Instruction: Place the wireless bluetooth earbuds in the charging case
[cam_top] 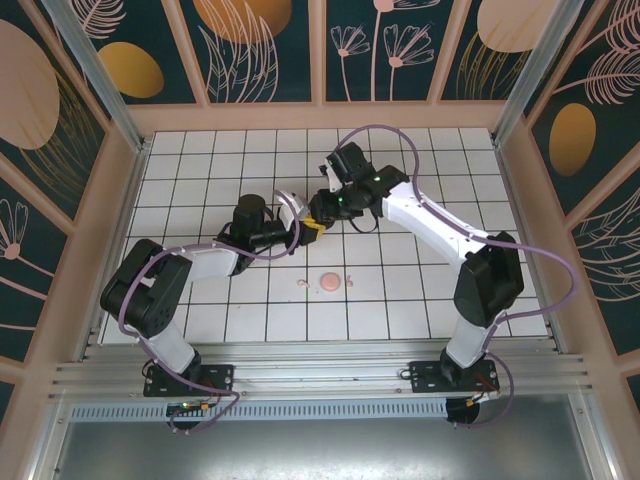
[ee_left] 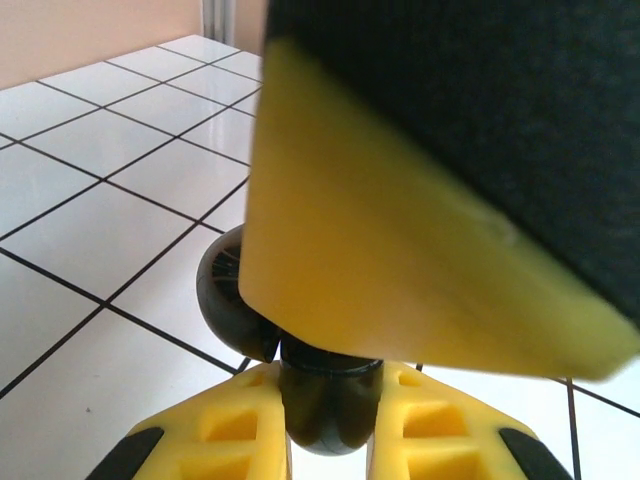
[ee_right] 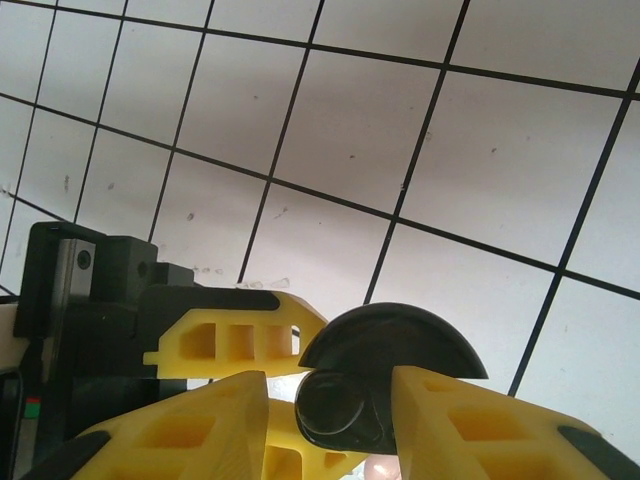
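The yellow fingers (ee_left: pixel 235 425) of the left gripper (ee_left: pixel 325 385) pinch a glossy black rounded case (ee_left: pixel 320 420). The right gripper (ee_right: pixel 330 385) is closing around a glossy black rounded piece (ee_right: pixel 340 415) — earbud or case, I cannot tell. The white tiled table (cam_top: pixel 200 150) lies free around the fingertips.

The table (cam_top: pixel 200 300) was a white surface ruled into square tiles by dark lines. Near the middle of its width, closer to the near edge, lay a small round pink case (cam_top: pixel 330 282). Just beside it toward the left edge lay a tiny pale pink piece (cam_top: pixel 303 286), possibly an earbud.
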`<state>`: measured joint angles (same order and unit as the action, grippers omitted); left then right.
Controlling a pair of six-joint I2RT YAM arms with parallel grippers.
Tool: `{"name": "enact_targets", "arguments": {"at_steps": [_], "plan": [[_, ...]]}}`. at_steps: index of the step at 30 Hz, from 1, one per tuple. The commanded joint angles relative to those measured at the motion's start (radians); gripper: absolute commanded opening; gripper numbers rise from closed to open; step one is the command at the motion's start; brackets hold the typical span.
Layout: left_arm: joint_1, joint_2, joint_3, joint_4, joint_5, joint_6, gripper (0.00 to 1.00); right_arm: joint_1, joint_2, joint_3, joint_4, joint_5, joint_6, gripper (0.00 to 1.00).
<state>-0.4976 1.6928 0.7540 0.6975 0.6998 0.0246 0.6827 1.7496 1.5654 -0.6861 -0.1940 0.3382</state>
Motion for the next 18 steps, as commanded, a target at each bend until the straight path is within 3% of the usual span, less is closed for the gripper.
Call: {"name": "enact_targets", "arguments": {"at_steps": [1, 18], "plan": [[-0.006, -0.023, 0.024, 0.022, 0.013, -0.001, 0.05, 0.011, 0.02, 0.031, -0.02, 0.029, -0.017, 0.37], [-0.007, -0.031, 0.027, 0.011, 0.008, 0.001, 0.05, 0.021, 0.052, 0.051, -0.058, 0.096, 0.004, 0.31]]}}
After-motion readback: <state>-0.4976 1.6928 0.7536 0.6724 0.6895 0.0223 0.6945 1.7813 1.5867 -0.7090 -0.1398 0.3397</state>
